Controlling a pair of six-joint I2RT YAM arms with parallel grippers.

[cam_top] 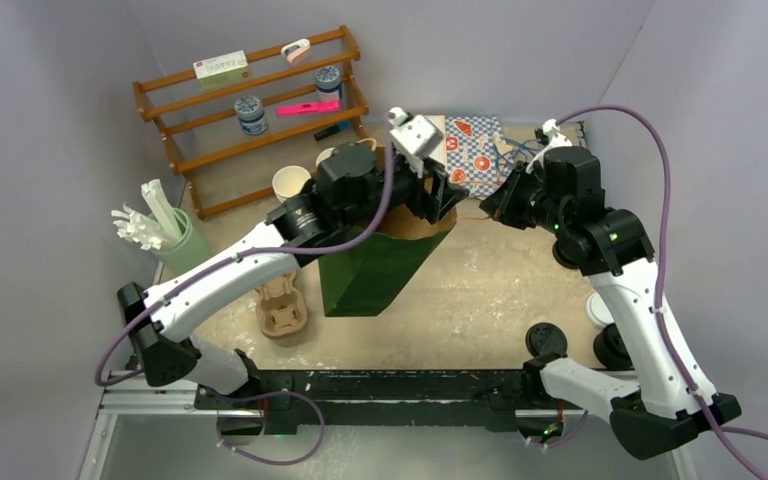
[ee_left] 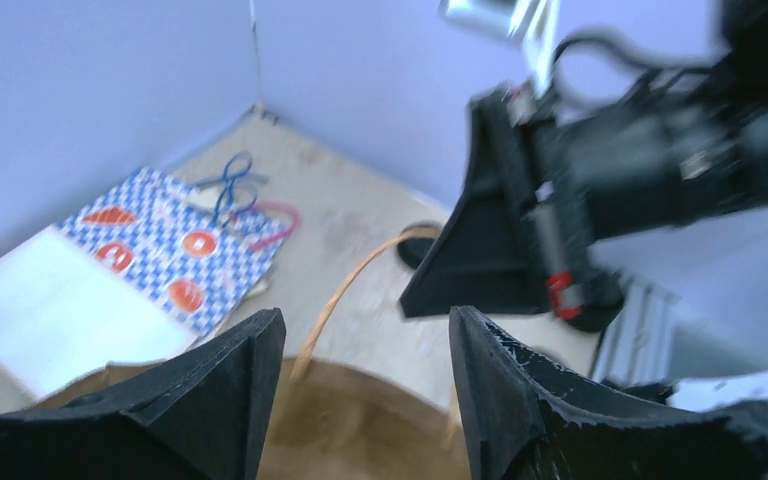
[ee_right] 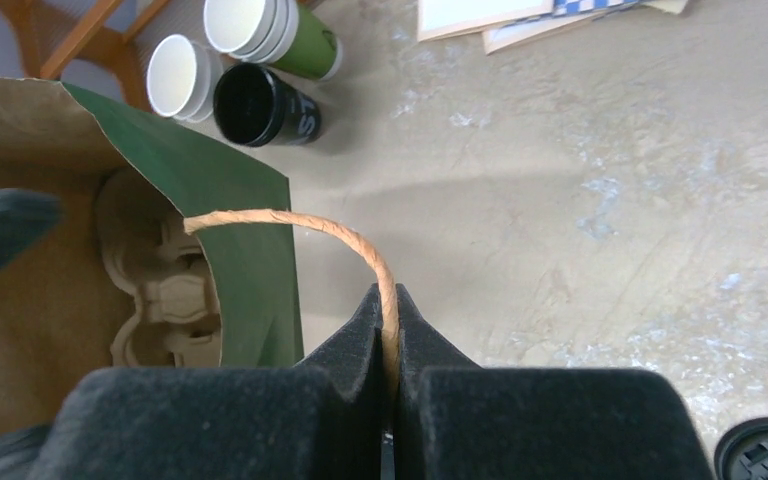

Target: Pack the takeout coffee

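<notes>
Bag-opening step: R gripper point(ee_right: 387, 300) pinches handle point(ee_right: 290, 222) at 3 o'clock of bag point(cam_top: 375, 270), L gripper point(ee_left: 365, 320) wide, empty above mouth; next: R releases handle.

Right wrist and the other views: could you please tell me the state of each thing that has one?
paper bag: upright, mouth open
right gripper: shut on the bag handle
bag handle: pinched, arching up from the bag
left gripper: open, empty, at the bag mouth
black cup: lidless
green cup: lidless
</notes>
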